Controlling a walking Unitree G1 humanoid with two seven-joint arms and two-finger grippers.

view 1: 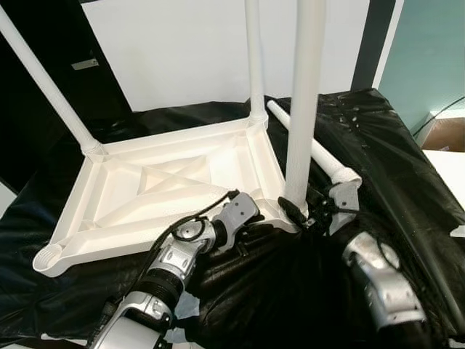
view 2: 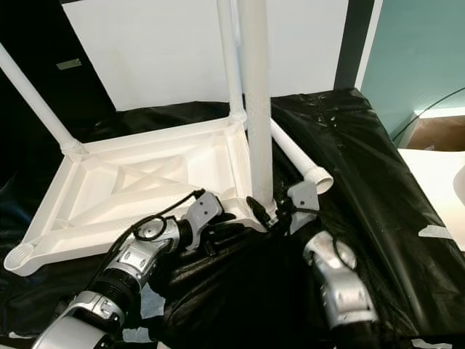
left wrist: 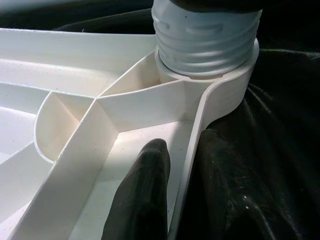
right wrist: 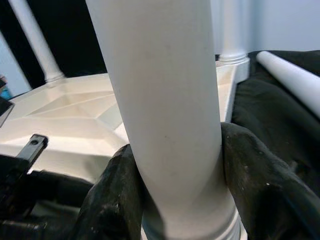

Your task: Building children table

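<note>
An upturned white plastic tabletop (view 1: 167, 193) is laid on a black plastic sheet (view 1: 378, 160). Three legs stand in its corner sockets. The nearest leg (view 1: 304, 109) is clasped low down, just above its threaded end, between the fingers of the right gripper (right wrist: 175, 200). The tabletop's near rim is pinched by the left gripper (left wrist: 175, 195), one finger (left wrist: 142, 195) inside and one outside, beside that socket (left wrist: 235, 85). A fourth leg (view 1: 309, 149) lies loose on the sheet, beside the tabletop.

The white ribbed plastic tabletop (view 1: 167, 193) lies upside down, its underside facing up; three white tubular plastic legs (view 1: 304, 102) stand upright in its corner sockets; a fourth white leg (view 1: 311, 149) lies flat just beside its edge.
</note>
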